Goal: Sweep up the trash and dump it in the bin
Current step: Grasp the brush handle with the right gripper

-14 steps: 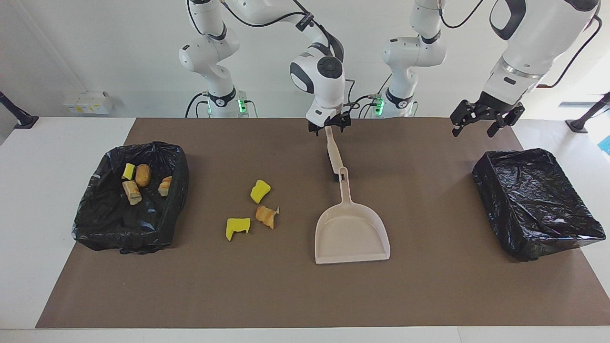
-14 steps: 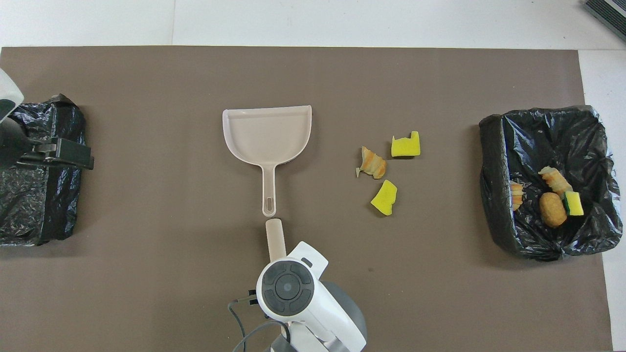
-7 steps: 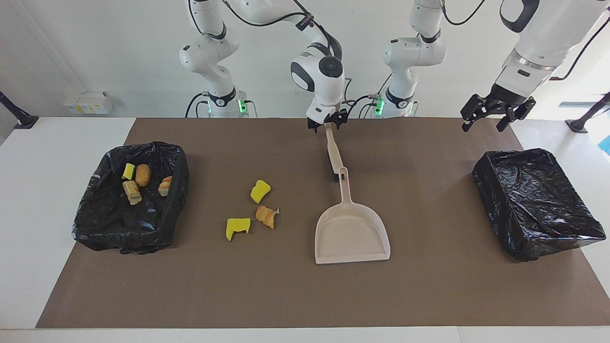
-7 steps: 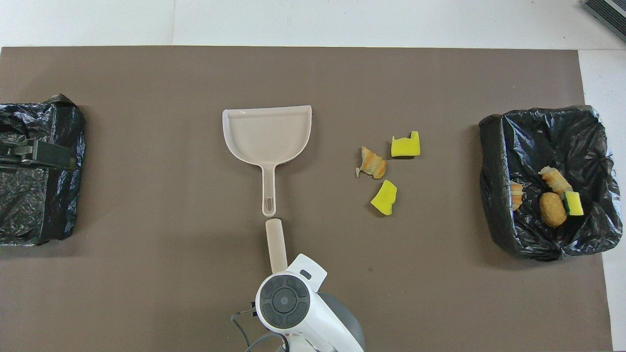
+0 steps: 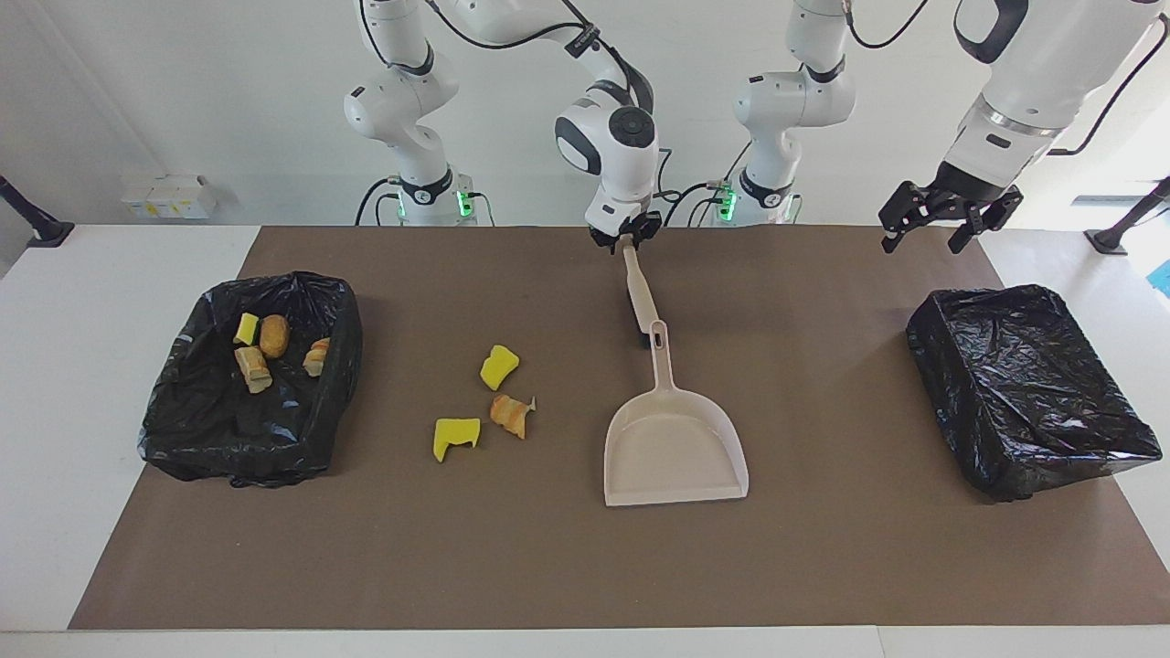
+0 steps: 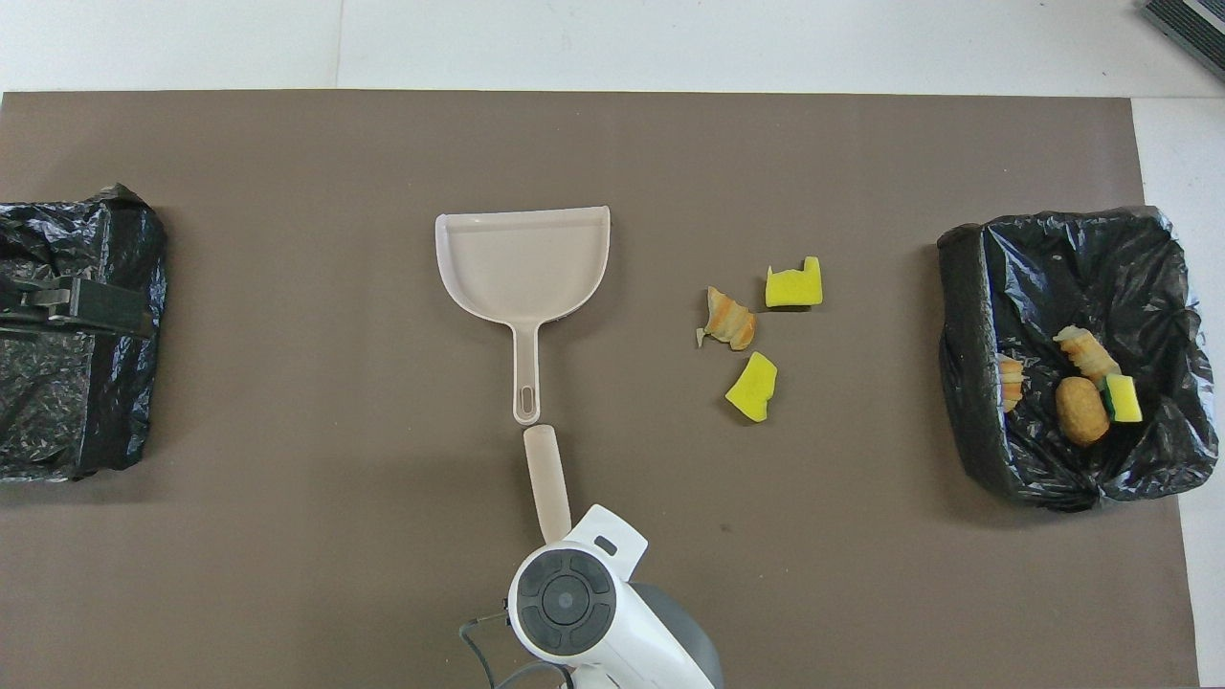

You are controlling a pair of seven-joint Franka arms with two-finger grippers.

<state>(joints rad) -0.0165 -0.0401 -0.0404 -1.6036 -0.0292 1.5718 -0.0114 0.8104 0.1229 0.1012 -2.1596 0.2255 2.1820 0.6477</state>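
Three trash pieces lie on the brown mat: a yellow wedge [image 5: 498,366] [image 6: 751,388], an orange-tan striped lump [image 5: 509,416] [image 6: 729,321] and a second yellow chunk [image 5: 454,437] [image 6: 792,285]. Several more lie in the black-lined bin [image 5: 247,457] [image 6: 967,383] at the right arm's end. A beige dustpan [image 5: 672,448] [image 6: 522,258] lies flat mid-mat, handle toward the robots. My right gripper [image 5: 626,239] is shut on the top of a slanted beige handle [image 5: 642,297] [image 6: 545,474], whose low end sits by the dustpan's handle tip. My left gripper [image 5: 921,242] [image 6: 86,306] is open and empty, up over the other bin.
A second black-lined bin [image 5: 1024,384] [image 6: 57,411] stands at the left arm's end with nothing showing in it. The brown mat [image 5: 823,567] covers most of the white table. Small white boxes [image 5: 169,195] sit by the wall.
My left gripper has risen and drawn toward the left arm's end of the table. My right gripper has pulled slightly toward the robots, tilting the beige handle more. The trash and dustpan have not moved.
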